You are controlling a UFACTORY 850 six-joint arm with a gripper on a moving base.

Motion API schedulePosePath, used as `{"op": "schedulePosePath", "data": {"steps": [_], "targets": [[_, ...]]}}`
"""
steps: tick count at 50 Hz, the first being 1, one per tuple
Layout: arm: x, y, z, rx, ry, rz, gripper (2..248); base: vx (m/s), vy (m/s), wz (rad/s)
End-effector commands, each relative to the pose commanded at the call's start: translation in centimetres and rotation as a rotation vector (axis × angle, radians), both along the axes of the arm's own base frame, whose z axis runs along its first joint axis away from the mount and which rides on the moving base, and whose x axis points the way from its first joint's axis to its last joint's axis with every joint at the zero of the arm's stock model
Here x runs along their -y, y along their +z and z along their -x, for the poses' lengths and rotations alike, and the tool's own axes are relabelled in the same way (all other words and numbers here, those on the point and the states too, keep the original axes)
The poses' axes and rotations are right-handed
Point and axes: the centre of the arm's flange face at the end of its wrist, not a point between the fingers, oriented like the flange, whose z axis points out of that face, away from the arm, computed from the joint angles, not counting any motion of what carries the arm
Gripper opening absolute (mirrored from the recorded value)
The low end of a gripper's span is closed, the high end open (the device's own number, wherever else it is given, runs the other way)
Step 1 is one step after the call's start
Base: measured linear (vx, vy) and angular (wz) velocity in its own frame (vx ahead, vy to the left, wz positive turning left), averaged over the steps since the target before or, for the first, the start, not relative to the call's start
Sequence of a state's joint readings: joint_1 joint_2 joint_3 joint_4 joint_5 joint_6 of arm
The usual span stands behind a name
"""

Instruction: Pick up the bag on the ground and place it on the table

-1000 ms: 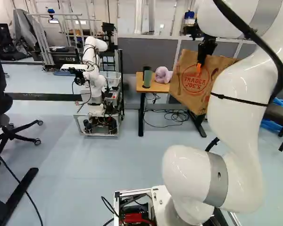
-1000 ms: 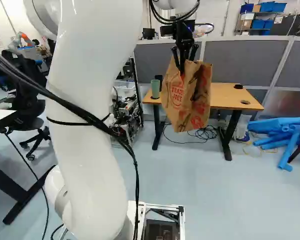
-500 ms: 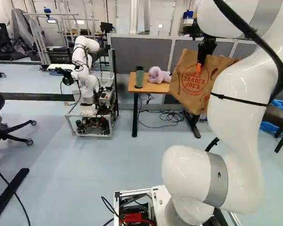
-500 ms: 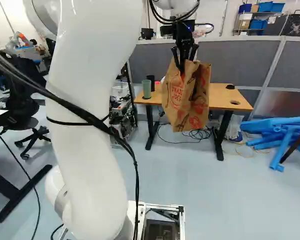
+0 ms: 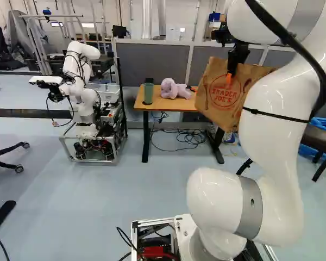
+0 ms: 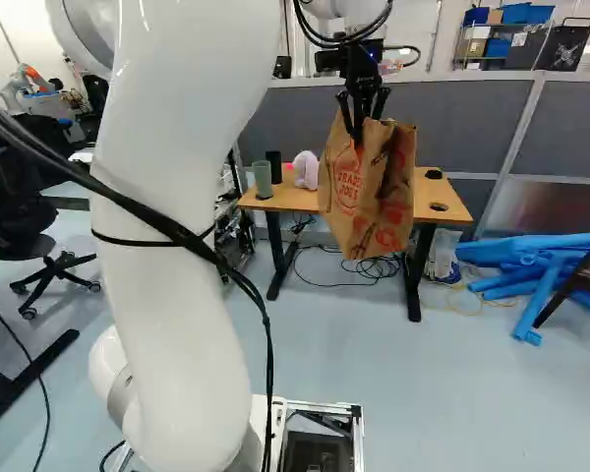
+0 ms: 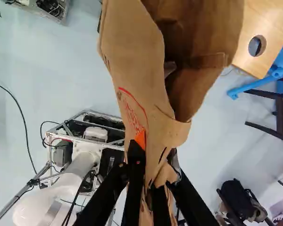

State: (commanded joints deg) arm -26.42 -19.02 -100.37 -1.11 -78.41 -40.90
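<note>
The black fingers [image 6: 357, 138] are pinched on the rim of the brown paper bag [image 6: 346, 192], one on each side of its paper wall. The bag hangs tilted at twelve o'clock from the base, its mouth open ahead of the fingers in the wrist view, its red print showing in both base views. It is off the floor and on the near side of the table [image 6: 442, 197], with its lower end below the tabletop. The table also stands at about twelve o'clock, and on its end toward eleven o'clock are a green tumbler [image 5: 148, 93], a black cup [image 6: 274, 165] just beside it and a purple plush toy [image 5: 175, 88]. Tangled black cables [image 5: 187, 137] lie on the floor under the table. Out at eleven o'clock stands another robot [image 5: 87, 103], white, on a framed cart. Blue tubes [image 6: 536, 258] are piled at one o'clock, near a dark chair [image 6: 585, 280].
</note>
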Motion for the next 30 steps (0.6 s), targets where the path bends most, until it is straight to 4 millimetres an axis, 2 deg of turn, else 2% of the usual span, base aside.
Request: {"op": "schedulePosePath", "data": {"steps": [30], "targets": [[0.00,0.00,0.00,0.000,0.000,0.000,21,0.148,-0.208,0.003]]}}
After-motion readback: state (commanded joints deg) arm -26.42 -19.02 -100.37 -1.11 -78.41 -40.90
